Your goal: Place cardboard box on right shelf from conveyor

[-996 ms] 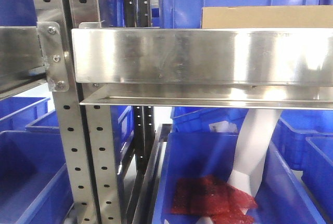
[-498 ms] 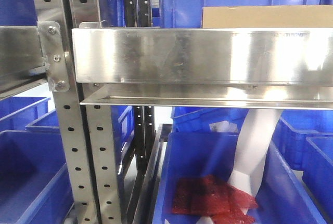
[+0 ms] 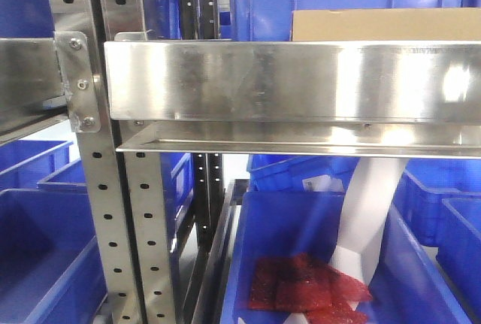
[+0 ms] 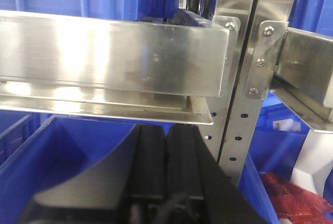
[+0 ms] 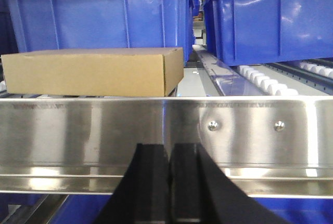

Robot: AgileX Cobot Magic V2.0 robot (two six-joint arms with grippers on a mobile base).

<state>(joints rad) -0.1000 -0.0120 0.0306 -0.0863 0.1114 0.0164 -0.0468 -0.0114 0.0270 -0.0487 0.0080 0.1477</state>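
Hardly shifted since half a second ago: only a glint wandering along the steel lip. Right claw pressed together, empty, low before the right shelf; left claw likewise together, under the neighbouring shelf lip. Cardboard box beyond and above the right claw, up-left, lying flat behind the shelf's front edge, long axis along that edge, nearer the right arm. Looks already placed.
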